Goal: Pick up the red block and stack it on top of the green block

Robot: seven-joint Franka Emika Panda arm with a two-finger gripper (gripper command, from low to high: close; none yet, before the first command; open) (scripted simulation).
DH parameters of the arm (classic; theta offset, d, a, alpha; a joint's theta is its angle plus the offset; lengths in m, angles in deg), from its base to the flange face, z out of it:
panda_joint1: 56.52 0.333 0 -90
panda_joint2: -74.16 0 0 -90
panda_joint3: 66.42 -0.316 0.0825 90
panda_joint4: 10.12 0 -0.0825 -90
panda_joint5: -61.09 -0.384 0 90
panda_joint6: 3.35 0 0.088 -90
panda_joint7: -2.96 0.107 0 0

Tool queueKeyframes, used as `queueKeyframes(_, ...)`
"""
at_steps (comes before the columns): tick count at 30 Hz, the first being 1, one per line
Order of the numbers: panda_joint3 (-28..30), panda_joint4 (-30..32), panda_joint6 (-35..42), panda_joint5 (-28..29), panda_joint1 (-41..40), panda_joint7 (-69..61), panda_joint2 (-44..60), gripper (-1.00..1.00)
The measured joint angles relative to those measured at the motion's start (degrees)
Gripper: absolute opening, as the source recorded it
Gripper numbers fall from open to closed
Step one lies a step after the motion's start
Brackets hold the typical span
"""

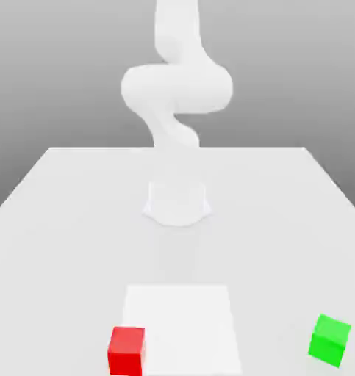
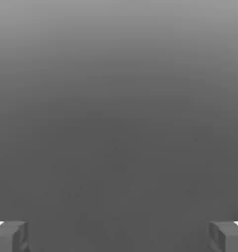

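Note:
The red block (image 1: 126, 350) rests on the white table (image 1: 77, 220) near the front, toward the exterior view's left. The green block (image 1: 329, 340) sits on the same table at the exterior view's right, turned slightly, well apart from the red one. The white arm (image 1: 176, 88) rises from its base (image 1: 177, 202) at the table's middle and bends overhead. In the hand view my gripper (image 2: 119, 236) is open, its two grey fingertips (image 2: 10, 236) far apart with nothing between them, against plain grey. Neither block lies between the fingers.
A brighter white rectangular patch (image 1: 180, 327) lies between the two blocks near the front edge; what it is I cannot tell. The table's far edge runs behind the arm's base.

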Motion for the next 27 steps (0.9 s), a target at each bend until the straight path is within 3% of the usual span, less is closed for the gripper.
queueKeyframes(27, 5.6, 7.5, -22.2, -4.1, -2.1, -9.3, 56.3, 0.0)
